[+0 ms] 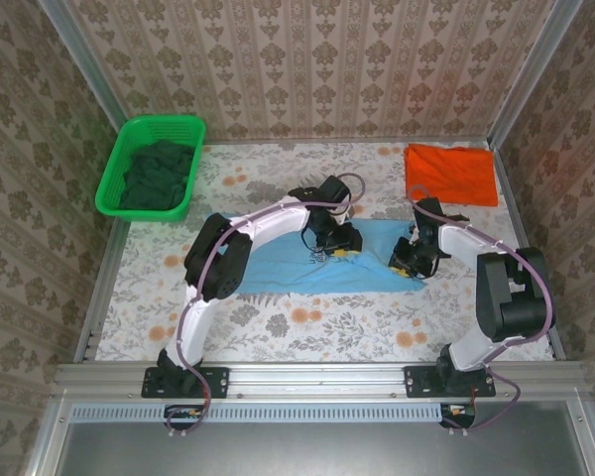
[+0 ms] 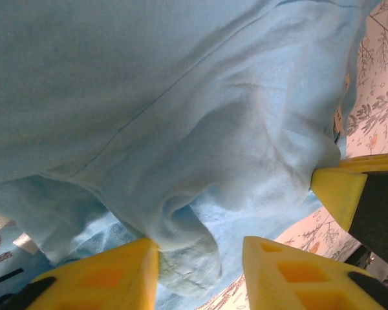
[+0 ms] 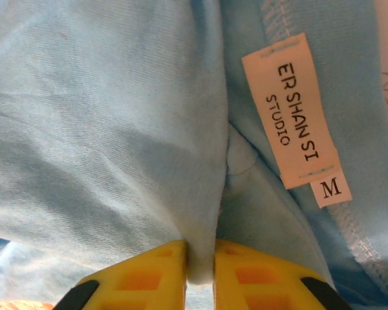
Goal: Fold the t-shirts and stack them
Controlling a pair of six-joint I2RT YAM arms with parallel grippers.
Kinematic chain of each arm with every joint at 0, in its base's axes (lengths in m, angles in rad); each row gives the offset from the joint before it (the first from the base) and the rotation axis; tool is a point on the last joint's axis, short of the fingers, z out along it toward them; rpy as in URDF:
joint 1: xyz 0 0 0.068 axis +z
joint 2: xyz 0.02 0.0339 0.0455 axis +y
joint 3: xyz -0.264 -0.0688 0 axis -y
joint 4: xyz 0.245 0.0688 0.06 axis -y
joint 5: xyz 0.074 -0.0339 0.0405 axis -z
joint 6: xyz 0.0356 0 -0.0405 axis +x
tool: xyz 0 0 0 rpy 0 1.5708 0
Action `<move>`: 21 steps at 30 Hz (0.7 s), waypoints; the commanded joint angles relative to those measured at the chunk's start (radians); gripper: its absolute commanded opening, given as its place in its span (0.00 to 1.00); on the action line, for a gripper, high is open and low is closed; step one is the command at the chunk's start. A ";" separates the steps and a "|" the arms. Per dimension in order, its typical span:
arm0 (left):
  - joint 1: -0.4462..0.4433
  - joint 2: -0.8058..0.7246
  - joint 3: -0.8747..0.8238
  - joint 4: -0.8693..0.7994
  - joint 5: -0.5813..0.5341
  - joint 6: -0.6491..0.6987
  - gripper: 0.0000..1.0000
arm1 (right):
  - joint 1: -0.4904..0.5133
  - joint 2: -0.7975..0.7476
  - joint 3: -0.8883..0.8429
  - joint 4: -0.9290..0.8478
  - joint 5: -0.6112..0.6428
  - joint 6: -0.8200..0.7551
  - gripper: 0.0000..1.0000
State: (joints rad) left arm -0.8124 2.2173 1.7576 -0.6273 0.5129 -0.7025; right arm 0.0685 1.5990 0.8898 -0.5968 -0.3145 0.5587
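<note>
Pinches a ridge of the light blue cloth t-shirt, spread on the flowered table, with the right gripper clamped tight, and straddles another fold with the left gripper part-open, likely to fold it over.

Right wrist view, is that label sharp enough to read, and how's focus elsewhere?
Right wrist: the label is crisp, reading ER SHAN SI STUDIO, M. Left wrist: the light blue t-shirt looks soft, slightly blurred up close. Top external: evenly lit, sharp, no glare.
</note>
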 commanded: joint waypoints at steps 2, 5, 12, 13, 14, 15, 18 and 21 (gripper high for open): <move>-0.002 0.029 0.023 -0.032 0.003 -0.002 0.26 | -0.006 0.001 0.030 -0.015 -0.034 -0.010 0.08; 0.004 0.020 0.020 -0.037 0.002 0.006 0.16 | -0.026 -0.013 0.056 -0.045 -0.109 0.006 0.03; 0.034 -0.015 0.003 -0.023 0.024 0.017 0.00 | -0.072 0.009 0.125 -0.158 -0.277 0.020 0.01; 0.035 -0.020 -0.001 -0.016 0.033 0.018 0.00 | -0.077 0.016 0.129 -0.166 -0.301 0.016 0.01; 0.041 -0.027 -0.008 -0.008 0.049 0.020 0.00 | -0.083 0.027 0.134 -0.181 -0.314 0.009 0.02; 0.045 -0.032 -0.019 0.005 0.067 0.023 0.00 | -0.089 0.038 0.140 -0.200 -0.314 -0.006 0.02; 0.057 -0.049 -0.051 0.019 0.105 0.029 0.00 | -0.103 0.069 0.139 -0.243 -0.317 -0.050 0.03; 0.074 -0.071 -0.106 0.074 0.192 0.017 0.00 | -0.121 0.088 0.120 -0.264 -0.342 -0.079 0.04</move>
State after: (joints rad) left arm -0.7536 2.2089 1.6928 -0.5949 0.6018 -0.6960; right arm -0.0357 1.6672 1.0157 -0.7757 -0.5972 0.5282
